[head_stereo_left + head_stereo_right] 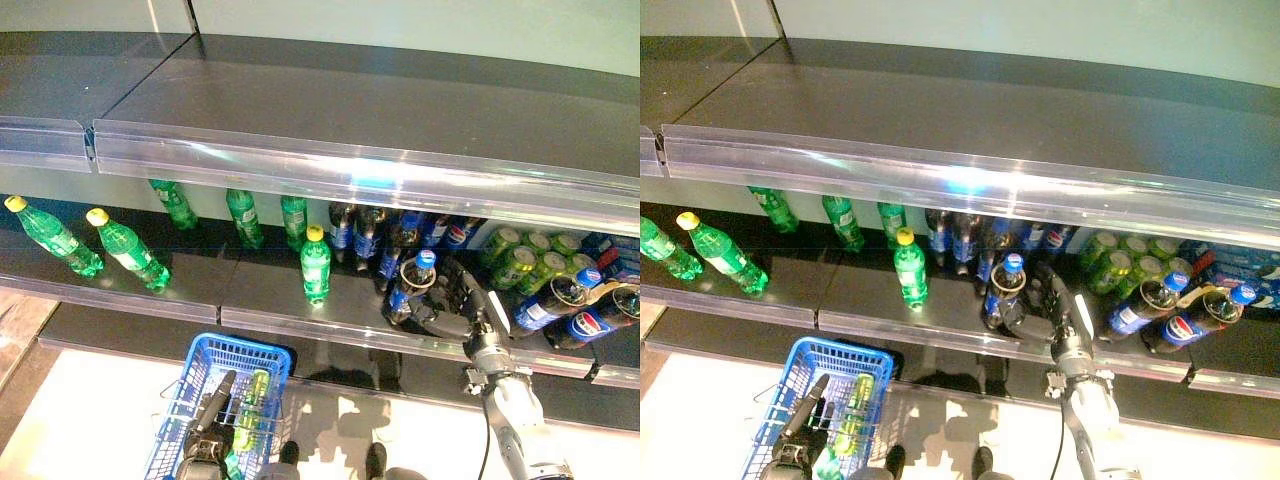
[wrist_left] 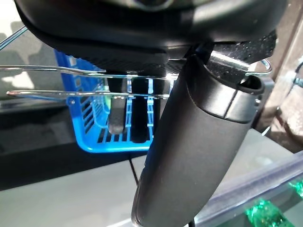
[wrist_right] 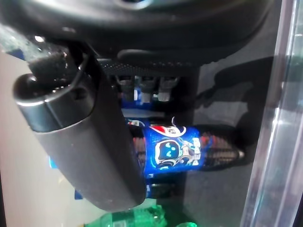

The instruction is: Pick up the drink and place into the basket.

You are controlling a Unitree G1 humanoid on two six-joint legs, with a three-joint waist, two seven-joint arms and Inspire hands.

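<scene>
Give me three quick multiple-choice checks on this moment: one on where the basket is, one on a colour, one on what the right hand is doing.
1. Where is the blue basket?
A. On the top shelf
B. Hanging from the left hand, below the shelf
C. Behind the cans

2. What colour is the cap of the cola bottle at the right hand?
A. Yellow
B. Red
C. Blue

3. What is the right hand doing?
A. Curled round the cola bottle
B. Resting open on the floor
C. Holding a can

Answers: 1 B, its wire handle runs under the left hand; 2 C, the cap shows blue; 3 A, fingers wrap the bottle.
</scene>
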